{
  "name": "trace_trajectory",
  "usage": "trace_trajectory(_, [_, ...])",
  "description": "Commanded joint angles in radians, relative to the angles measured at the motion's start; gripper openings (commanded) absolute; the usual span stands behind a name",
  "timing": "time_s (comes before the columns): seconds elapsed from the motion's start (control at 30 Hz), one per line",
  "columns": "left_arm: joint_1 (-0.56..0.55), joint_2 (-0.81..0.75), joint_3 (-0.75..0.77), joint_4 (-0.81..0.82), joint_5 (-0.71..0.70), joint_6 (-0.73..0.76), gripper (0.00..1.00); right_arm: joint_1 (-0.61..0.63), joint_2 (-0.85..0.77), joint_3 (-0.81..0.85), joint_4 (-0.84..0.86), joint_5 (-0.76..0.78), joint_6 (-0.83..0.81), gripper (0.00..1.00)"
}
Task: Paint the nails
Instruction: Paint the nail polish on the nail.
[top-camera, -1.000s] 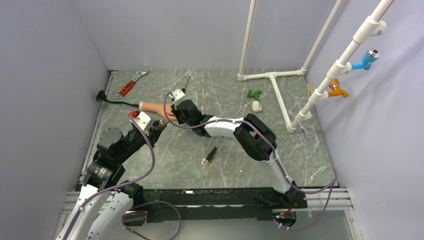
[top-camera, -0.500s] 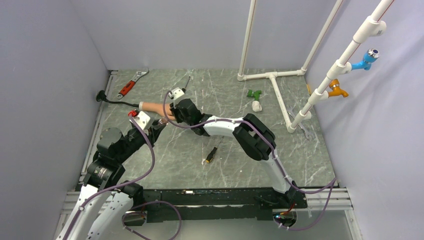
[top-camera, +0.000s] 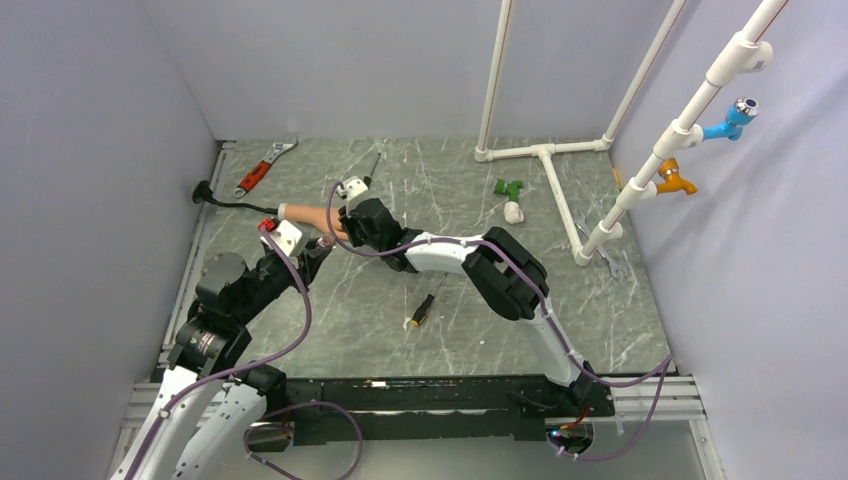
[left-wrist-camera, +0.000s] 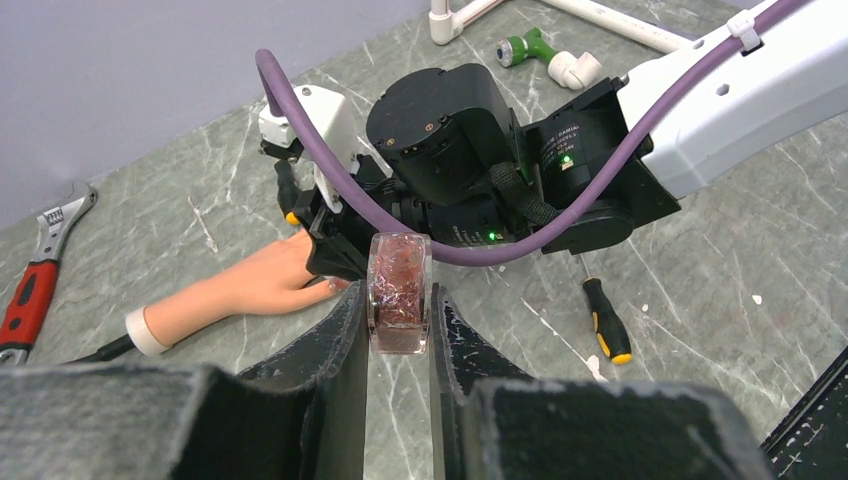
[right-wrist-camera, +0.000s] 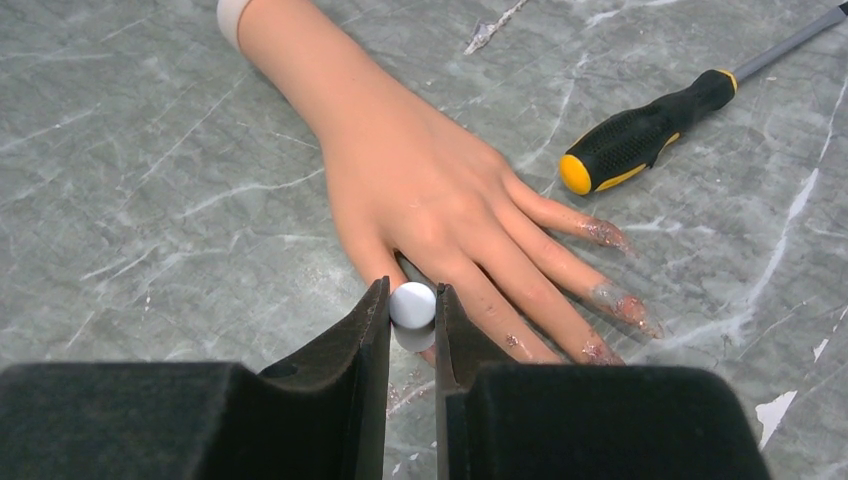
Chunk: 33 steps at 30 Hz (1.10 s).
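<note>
At the bottom centre of the right wrist view, the right end effector (right-wrist-camera: 412, 320) is clamped on the white-topped brush (right-wrist-camera: 412, 303), low over the fingers of the rubber hand (right-wrist-camera: 420, 190). The hand lies flat on the bench (right-wrist-camera: 130, 200), mid-frame. The nails (right-wrist-camera: 605, 233), at right, already glitter, and some polish strays onto the skin. A drifting stroke could smear more, or shove the hand toward the screwdriver (right-wrist-camera: 640, 135) beyond. The left end effector (left-wrist-camera: 398, 320) grips the polish bottle (left-wrist-camera: 398, 285) upright; a tilt could spill it. Against a second ago, seen from above, both arms have barely shifted and the hand lies where it was.
</note>
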Motion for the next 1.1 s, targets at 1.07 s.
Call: trace_trajectory(1.07, [0.002,0.023,0.018,0.034,0.011,-0.008,0.0,0.007,-0.089,-0.063,0.078,0.046,-0.039,0.0])
